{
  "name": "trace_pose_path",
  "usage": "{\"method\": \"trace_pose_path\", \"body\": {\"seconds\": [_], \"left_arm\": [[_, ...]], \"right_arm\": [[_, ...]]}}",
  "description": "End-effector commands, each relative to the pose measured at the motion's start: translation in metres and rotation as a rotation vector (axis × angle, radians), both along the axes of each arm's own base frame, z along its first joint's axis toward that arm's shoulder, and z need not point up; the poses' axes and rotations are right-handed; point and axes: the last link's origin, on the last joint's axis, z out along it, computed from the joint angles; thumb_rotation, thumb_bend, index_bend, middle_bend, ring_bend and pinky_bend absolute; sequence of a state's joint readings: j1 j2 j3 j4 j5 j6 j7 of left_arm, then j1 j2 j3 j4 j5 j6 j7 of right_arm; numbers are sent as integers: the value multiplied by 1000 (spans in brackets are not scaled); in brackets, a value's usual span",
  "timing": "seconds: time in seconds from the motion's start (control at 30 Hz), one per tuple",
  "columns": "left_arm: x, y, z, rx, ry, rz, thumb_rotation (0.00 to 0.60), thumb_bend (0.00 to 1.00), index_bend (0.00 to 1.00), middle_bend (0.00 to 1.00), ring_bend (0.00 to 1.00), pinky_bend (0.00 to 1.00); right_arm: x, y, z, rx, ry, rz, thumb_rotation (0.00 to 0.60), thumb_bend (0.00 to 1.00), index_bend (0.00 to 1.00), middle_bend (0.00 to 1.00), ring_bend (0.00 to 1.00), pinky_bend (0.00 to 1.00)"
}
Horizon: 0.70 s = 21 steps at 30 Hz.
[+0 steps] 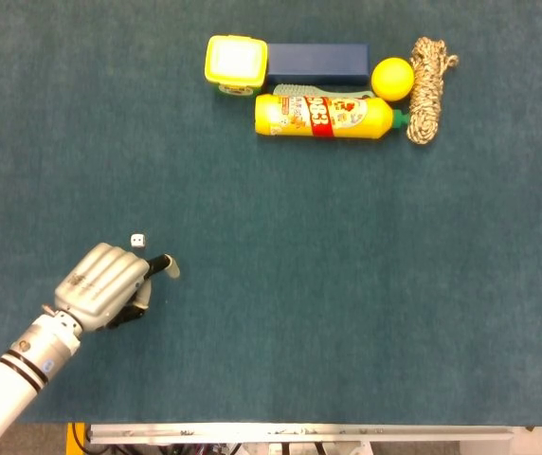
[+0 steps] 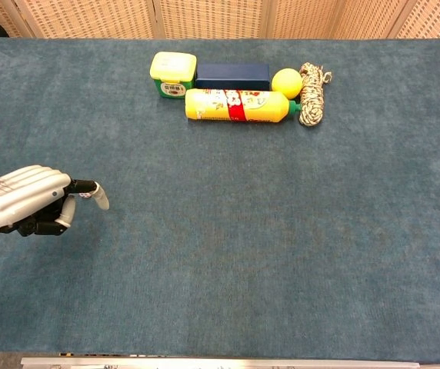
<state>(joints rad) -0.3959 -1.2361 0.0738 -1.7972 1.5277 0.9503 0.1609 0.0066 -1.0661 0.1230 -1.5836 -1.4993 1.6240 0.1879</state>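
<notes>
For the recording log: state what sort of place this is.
Probably a lab or test bench, not a home: a table covered in teal felt, woven screen panels behind it, and unrelated items lined up, such as a yellow bottle and a coiled rope.

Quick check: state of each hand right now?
Left hand: fingers curled, one pointing out, holding nothing; small white die lies just beyond it.
Right hand: not in view.
</notes>
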Motion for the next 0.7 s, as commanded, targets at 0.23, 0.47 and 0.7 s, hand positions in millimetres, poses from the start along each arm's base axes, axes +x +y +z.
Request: {"method": "trace_pose_path", "body": {"seconds": [0.23,0.47,0.7], "left_arm": [[-7,8,-5,9,28,19,600,1000,329,1000,937,929],[-16,15,-10,23,58,48,600,1000,329,1000,937,929],[-24,20,-12,33,81,78,600,1000,331,1000,938,929]], "right_arm": [[-1,0,0,0,-1,-3,600,518,357,401,249,512],[-1,-1,-1,9,3,-6,600,518,357,401,249,512],[-1,-2,-3,14,4,-9,600,518,357,401,249,512]]}}
